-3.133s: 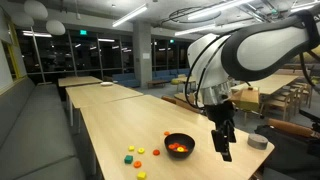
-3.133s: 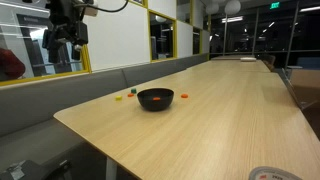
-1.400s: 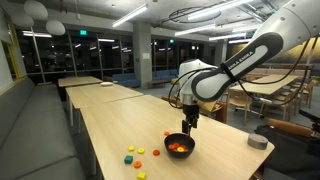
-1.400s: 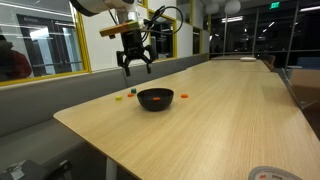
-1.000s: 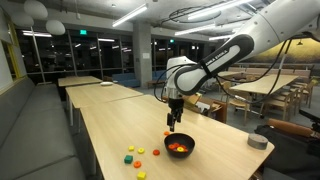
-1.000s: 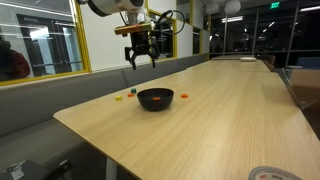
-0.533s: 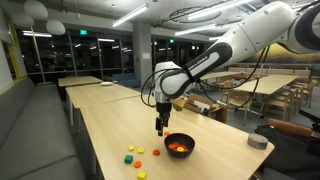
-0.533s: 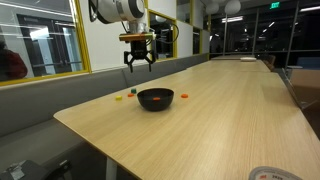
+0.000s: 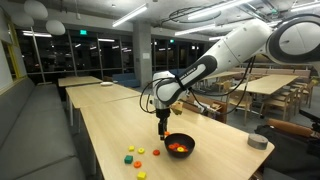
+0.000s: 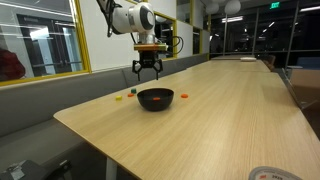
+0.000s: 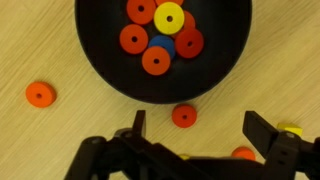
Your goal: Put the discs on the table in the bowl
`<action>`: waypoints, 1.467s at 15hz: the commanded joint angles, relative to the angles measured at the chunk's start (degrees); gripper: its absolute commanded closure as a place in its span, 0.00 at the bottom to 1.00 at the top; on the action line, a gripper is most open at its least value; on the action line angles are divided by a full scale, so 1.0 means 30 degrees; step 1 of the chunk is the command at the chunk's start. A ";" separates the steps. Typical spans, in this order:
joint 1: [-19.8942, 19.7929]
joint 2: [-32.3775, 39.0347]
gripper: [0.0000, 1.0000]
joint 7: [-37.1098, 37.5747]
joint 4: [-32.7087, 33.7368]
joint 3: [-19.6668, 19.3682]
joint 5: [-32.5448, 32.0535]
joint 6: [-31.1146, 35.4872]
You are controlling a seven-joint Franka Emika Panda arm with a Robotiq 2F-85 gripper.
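Dim office hall at night, dark windows, other long tables farther back. Pale wood table [image 9: 110,125] carries the black bowl [image 11: 95,65], mouth up, with several discs [image 11: 156,60] already lying flat inside. More lie loose on the table outside the bowl: a red disc [image 11: 183,115] just beside the rim, an orange disc [image 11: 40,95] a bit farther from the bowl, and another orange one partly hidden. A yellow piece [image 11: 290,130] sits by a finger; can't tell if it is a disc.

Gripper [image 11: 196,130] hangs above the table just beside the bowl, jaws spread wide, nothing held. The red disc sits roughly between the fingers.

Step in hand looks like picking that red disc. Best done by dropping straight down, centred on it, with the tips almost on the table since the disc is thin. The closing line runs along the bowl rim, so the fingers should clear it.

Discs are round and lie face up with no long axis, so no wrist turn is needed.
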 commanded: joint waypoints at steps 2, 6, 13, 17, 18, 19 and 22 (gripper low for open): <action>-0.0554 0.0975 0.00 -0.1557 0.1655 -0.0034 -0.0239 -0.0821; -0.0771 0.1501 0.00 -0.2359 0.2308 -0.0084 -0.0768 -0.0602; -0.0809 0.2608 0.00 -0.2528 0.3206 -0.0038 -0.0924 0.0253; -0.0993 0.3325 0.00 -0.2071 0.3875 -0.0002 -0.0476 0.0849; -0.1104 0.3487 0.00 -0.1997 0.4027 0.0051 -0.0258 0.1011; -0.1169 0.3644 0.00 -0.1887 0.4084 0.0068 -0.0122 0.1156; -0.1330 0.4050 0.00 -0.1736 0.4264 0.0188 0.0350 0.1345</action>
